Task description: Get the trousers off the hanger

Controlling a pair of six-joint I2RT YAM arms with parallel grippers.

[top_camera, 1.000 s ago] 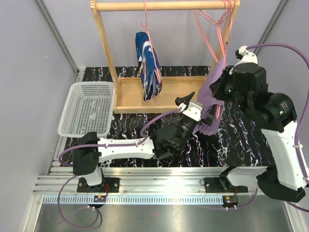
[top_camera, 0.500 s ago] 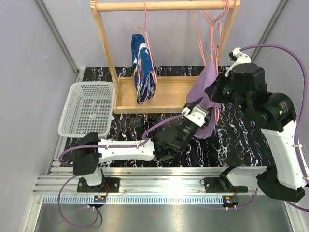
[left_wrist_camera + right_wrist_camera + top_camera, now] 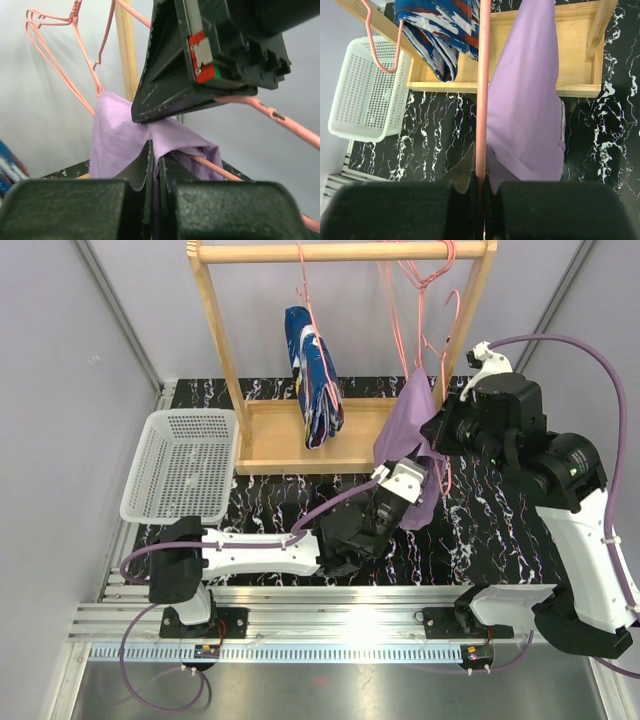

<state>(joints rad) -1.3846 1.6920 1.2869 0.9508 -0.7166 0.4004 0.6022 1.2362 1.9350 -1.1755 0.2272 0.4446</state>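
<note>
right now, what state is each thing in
lilac trousers: draped on pink hanger, pinched
blue trousers: hanging from rack, untouched
pink hanger: gripped
left end effector: shut on lilac trousers
right end effector: shut on pink hanger
basket: upright

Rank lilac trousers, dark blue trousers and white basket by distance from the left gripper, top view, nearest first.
1. Lilac trousers: clamped in the left gripper, right of centre.
2. Dark blue trousers: hanging farther back, to the left.
3. White basket: farthest out, at the far left.
</note>
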